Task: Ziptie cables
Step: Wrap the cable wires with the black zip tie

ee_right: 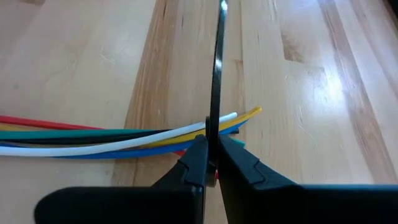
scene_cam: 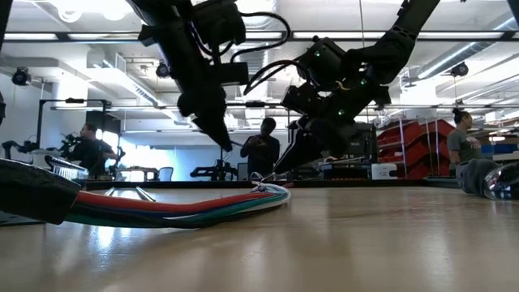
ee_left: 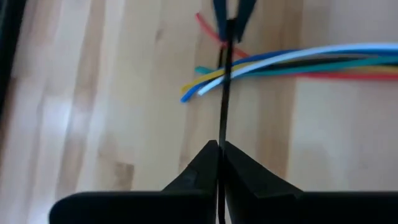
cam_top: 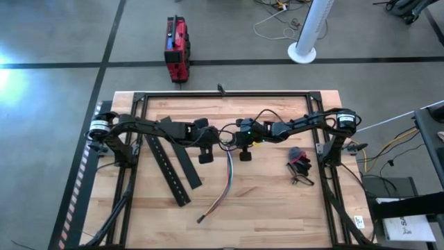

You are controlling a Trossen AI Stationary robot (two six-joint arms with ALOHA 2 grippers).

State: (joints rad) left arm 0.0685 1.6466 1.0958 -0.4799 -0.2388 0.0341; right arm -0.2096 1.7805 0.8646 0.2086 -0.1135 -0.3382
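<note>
Both arms meet around the middle of the table [cam_top: 277, 208] in the high view, right over one end of the cables [cam_top: 227, 182]. The bundle runs from about the centre of the frame down toward the lower middle, lying flat on the wood; in the low view it stretches from the left edge to the centre, one end lifted slightly.

The left tool [ee_left: 219, 149] is clenched on a thin black strip [ee_left: 223, 93], which I'd guess is the zip tie. It runs straight out from the fingertips across the cable ends to the right tool's tips at the top of the left wrist view. The right tool [ee_right: 210, 146] is clenched on a black strip too, and the cable ends sit just behind it. So it looks like each tool pinches one end of the tie and the wires are right at it. Whether the tie already loops around them or just crosses them, I can't tell.

Handling-wise these wires look light and floppy, and the insulation is probably a bit slick, so they'd fan out or slide if nudged. The loose tips are already splayed. I'd cinch a little back from the tips where the strands still lie together.

Other stuff: black slotted bars [cam_top: 173, 167] to the left, and a small dark wire tangle [cam_top: 300, 167] toward the right side.
</note>
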